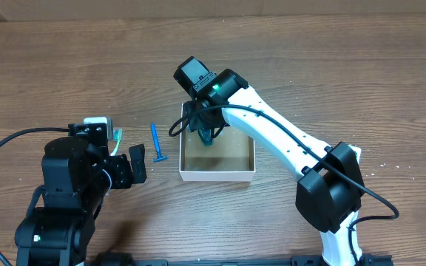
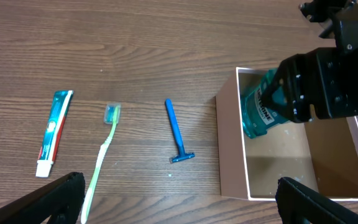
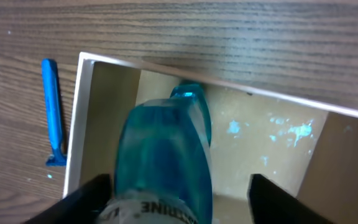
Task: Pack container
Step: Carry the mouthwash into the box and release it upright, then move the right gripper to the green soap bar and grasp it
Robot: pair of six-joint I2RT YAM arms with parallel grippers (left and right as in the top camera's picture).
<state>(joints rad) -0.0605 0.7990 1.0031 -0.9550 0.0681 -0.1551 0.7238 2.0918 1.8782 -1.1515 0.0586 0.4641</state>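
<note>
1. Left end effector (image 2: pixel 180 180): nearest item, at the near left of the table (image 1: pixel 361 66). It is released. The jaws stand wide apart with nothing but bare table between them.

2. Toiletries: three items lie flat on the table just beyond the left end effector, in a row and apart from one another.
   - Toothpaste tube (image 2: pixel 55 132): white, teal and red, outermost on the left.
   - Toothbrush (image 2: pixel 101 163): pale green, with its head pointing away from the robot.
   - Razor (image 2: pixel 176 132): blue and disposable, with its head toward the robot. It lies beside the container but does not touch it.

3. Container (image 1: pixel 217 176): a square, shallow box with white walls and a brown floor. It sits on the table near the centre, to the right of the razor. The near half of its floor is bare.

4. Mouthwash bottle (image 3: pixel 163 155): teal and translucent, leaning inside the container. Its cap end lies close to the far wall, toward the razor side. Whether it rests on the floor cannot be determined.

5. Right end effector (image 3: pixel 176 196): positioned over the far part of the container, astride the bottle's body.
   - One finger (image 3: pixel 89 199) lies against the bottle.
   - A gap shows between the bottle and the other finger.
   - The bottle is not clamped.

6. Right arm (image 1: pixel 287 140): white, reaching from the near right edge diagonally across to the container.
</note>
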